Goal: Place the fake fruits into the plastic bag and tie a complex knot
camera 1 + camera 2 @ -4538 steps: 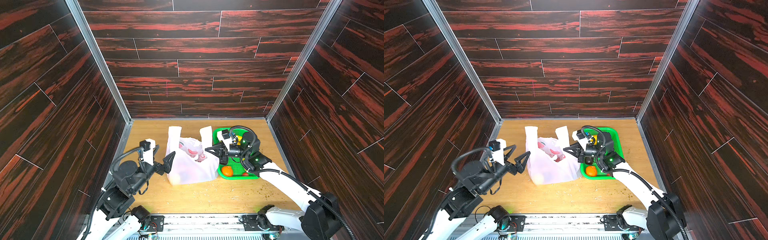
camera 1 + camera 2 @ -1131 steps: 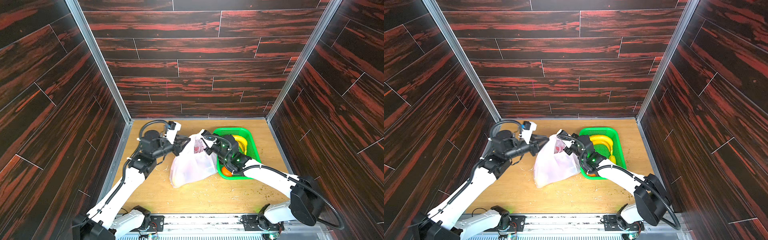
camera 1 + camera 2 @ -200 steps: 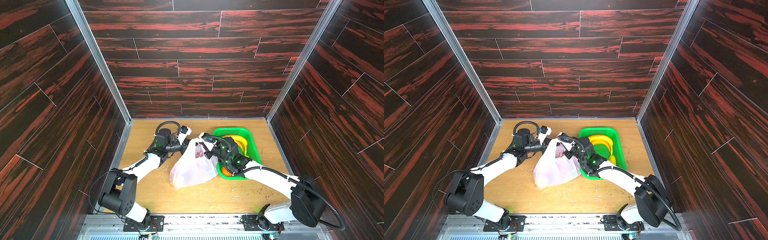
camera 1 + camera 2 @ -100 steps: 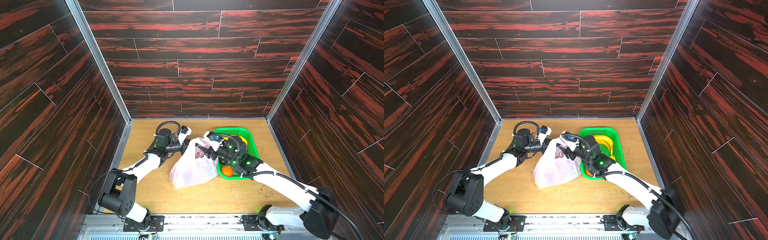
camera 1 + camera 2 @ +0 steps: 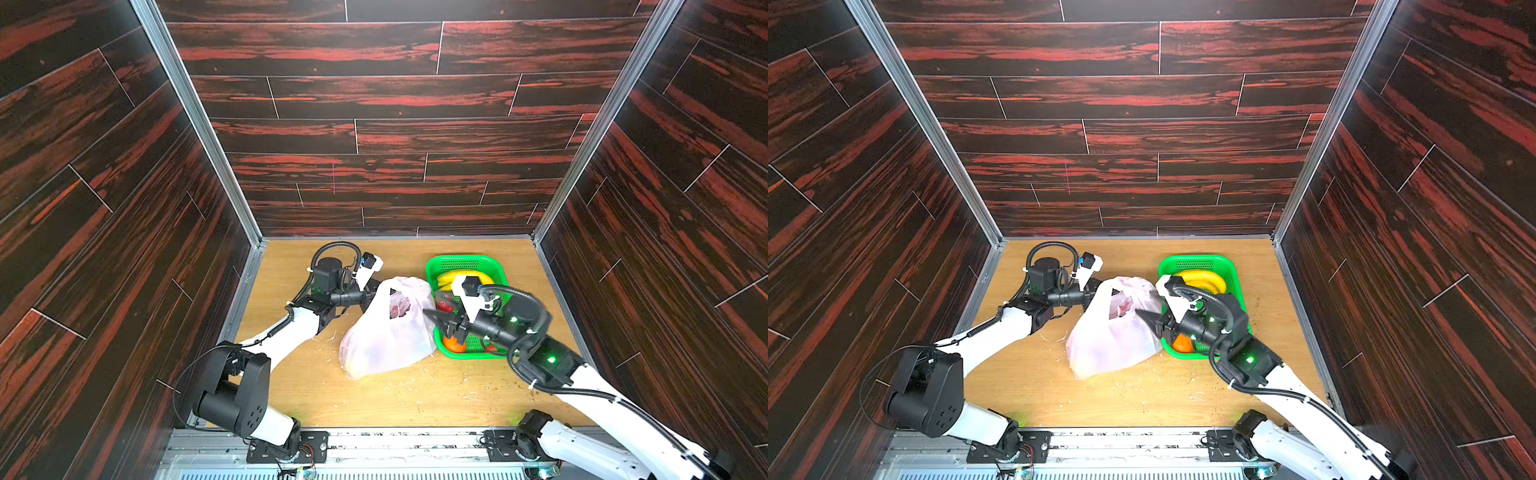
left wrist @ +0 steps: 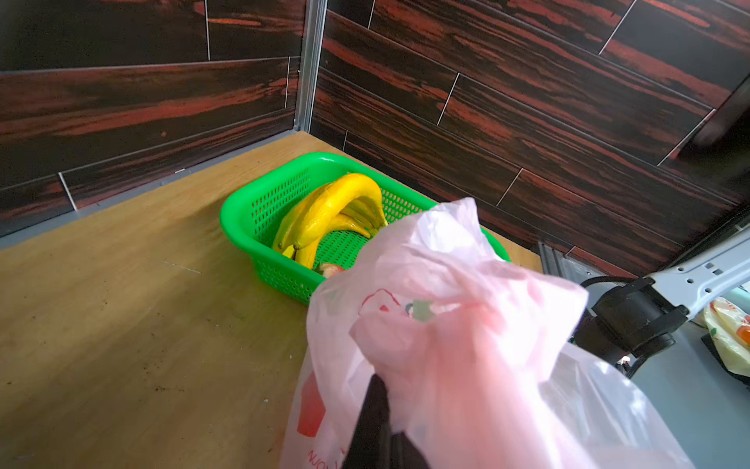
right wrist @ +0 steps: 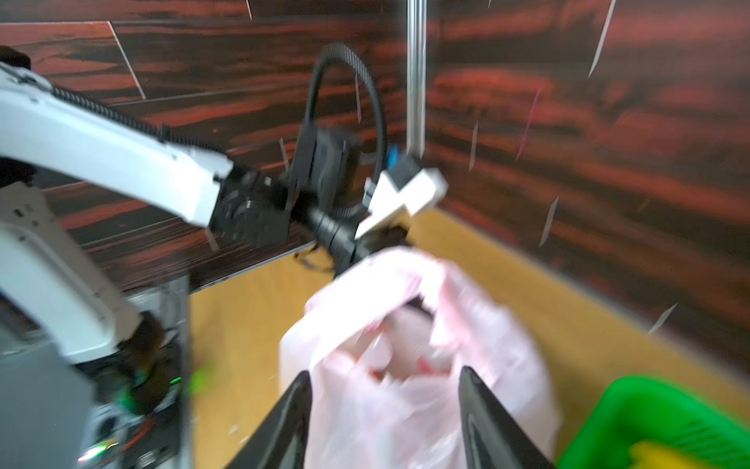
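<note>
Left gripper (image 5: 369, 297) is clamped on the bag (image 5: 386, 340). It pinches a bunch of film at the top left rim and holds it up, so the mouth (image 5: 398, 306) gapes toward the right. The bag stands mid-table, slumped but upright, hard up against the near left corner of the basket (image 5: 465, 259), with something pinkish showing inside.

Right gripper (image 5: 437, 321) hangs at the bag's right flank, tips aimed at the film, jaws parted to a middling width with nothing gripped. In the blurred right wrist view its fingers (image 7: 284, 422) frame the bag's top.

Here is what the next move turns on: the fruit left to load lies behind and under that right wrist, not ahead of the jaws. Bananas (image 5: 449, 277) sit at the basket's far end, the bunch's long curve running across it. The orange (image 5: 453, 344) is at the near end, just under the gripper's body, and a red fruit (image 5: 444, 306) lies between. The mouth lies the opposite way, left of the tips.

By my read the right arm takes the next pick. It is over the basket, while the left is across the bag and busy holding it open. It needs to back off the film and tip down. For the bananas, the jaws should close across the curve, not along it.
</note>
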{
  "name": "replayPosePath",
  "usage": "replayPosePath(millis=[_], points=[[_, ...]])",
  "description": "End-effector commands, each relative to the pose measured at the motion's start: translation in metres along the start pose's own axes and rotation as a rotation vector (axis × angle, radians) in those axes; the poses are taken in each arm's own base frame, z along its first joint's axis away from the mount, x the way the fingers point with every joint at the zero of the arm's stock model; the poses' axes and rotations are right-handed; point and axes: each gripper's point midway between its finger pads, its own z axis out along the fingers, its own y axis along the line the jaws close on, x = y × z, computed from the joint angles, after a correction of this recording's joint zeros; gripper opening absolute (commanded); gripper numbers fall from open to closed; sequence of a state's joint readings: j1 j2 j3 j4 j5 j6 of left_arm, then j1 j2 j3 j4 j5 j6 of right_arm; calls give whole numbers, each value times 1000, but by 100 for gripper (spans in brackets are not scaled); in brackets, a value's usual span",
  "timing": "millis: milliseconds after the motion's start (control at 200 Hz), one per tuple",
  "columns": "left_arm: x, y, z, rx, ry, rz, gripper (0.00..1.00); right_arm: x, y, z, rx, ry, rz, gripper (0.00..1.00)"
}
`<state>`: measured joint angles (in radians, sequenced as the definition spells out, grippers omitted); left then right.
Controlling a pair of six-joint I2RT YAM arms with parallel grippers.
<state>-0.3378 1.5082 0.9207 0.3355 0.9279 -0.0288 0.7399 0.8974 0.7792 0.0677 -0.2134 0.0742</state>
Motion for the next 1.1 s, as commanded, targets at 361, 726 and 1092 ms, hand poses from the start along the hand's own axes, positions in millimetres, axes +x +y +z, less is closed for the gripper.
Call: replayPosePath(millis=[361,726,1092], points=[[-21,-12,-7,18,-27,61,0,34,-13,42,-44,-75,304,52],[-23,-13,-7,25,-28,62,0,40,-35,56,23,-74,321,50],[-22,-13,-6,28,-26,59,0,42,-40,67,29,-70,309,45]])
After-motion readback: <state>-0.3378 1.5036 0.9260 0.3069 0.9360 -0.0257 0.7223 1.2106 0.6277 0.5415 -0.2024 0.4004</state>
